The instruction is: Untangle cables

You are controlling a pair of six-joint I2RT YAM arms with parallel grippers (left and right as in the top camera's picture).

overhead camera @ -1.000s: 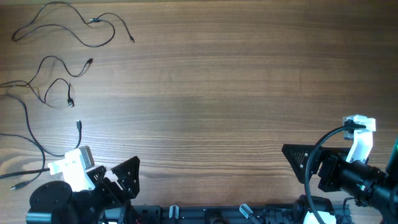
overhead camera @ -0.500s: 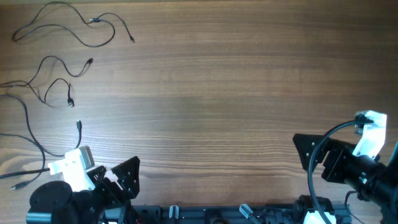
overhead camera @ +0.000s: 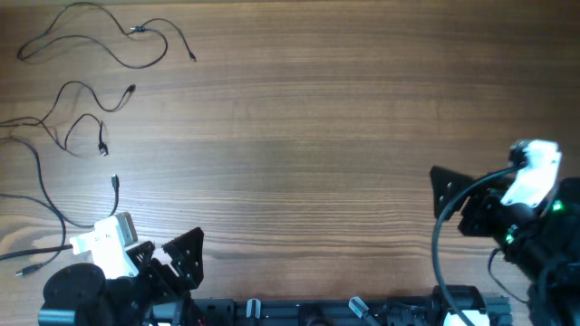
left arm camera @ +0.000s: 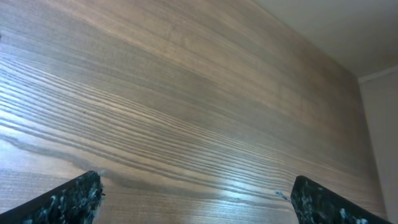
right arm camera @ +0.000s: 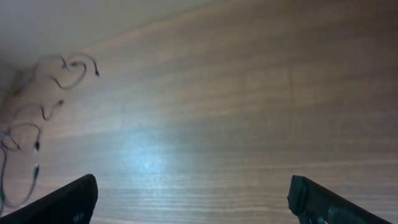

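The cables lie spread apart as thin black squiggles at the table's far left in the overhead view. One curls at the top left [overhead camera: 136,32]. A second loops below it [overhead camera: 102,145]. A third runs along the left edge to a plug [overhead camera: 114,183]. They also show small at the upper left of the right wrist view [right arm camera: 74,65]. My left gripper [overhead camera: 178,255] sits at the front left, open and empty over bare wood [left arm camera: 196,186]. My right gripper [overhead camera: 449,192] is at the front right, open and empty [right arm camera: 193,186]. Neither touches a cable.
The wooden table [overhead camera: 317,136] fills the view. A small plug end [overhead camera: 20,271] lies by the left arm's base at the lower left. A thick black cable arcs over the right arm [overhead camera: 439,231]. The arm bases line the front edge.
My right arm has shifted to the right and turned a little, its gripper still open. The left arm and the cables have not moved.
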